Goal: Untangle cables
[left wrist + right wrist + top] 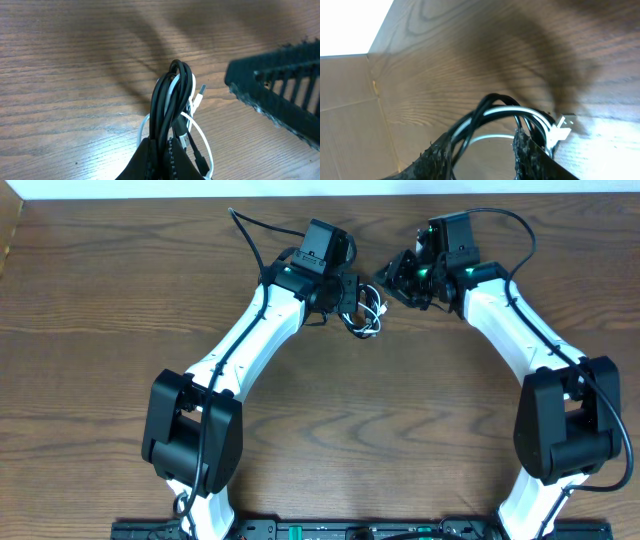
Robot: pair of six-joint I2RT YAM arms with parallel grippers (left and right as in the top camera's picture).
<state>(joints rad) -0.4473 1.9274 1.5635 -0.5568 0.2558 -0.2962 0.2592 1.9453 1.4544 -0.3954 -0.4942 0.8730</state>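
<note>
Over wood table, clamping tangled cables in left gripper, nearing with part-open right gripper, zero separation yet

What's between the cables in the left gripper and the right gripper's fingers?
Only open air separates cables and fingers, per the left wrist view.

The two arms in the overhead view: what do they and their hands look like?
Both the left arm and the right arm have white, rounded links joined by bulky black joints, with a thin black cable along each. A small green light glows near each wrist. The left hand and the right hand are black, with rough, textured fingers.
</note>
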